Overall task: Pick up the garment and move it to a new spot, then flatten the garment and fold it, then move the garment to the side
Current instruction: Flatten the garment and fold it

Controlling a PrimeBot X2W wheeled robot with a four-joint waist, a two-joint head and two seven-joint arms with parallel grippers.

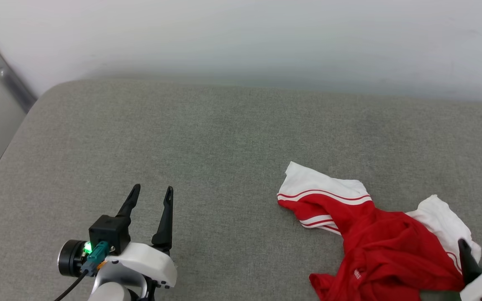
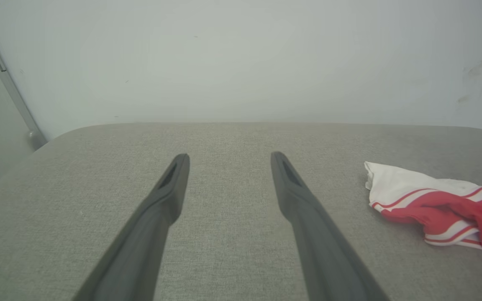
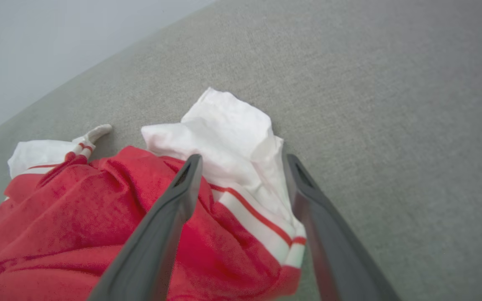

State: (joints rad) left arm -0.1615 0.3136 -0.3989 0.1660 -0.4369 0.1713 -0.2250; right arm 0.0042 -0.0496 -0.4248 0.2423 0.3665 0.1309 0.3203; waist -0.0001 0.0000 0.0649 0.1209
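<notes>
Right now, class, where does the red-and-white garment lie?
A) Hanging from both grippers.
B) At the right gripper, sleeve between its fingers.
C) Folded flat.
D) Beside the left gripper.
B: a white sleeve of the crumpled garment lies between the fingers of the open right gripper, far from the left gripper.

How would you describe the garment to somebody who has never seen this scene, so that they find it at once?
A wide grey fabric surface runs along a pale wall. On its front right part, by the right gripper, lies the garment, crumpled. Against the plain grey it stands out: red cloth, white sleeves, red-and-white striped trim.
</notes>
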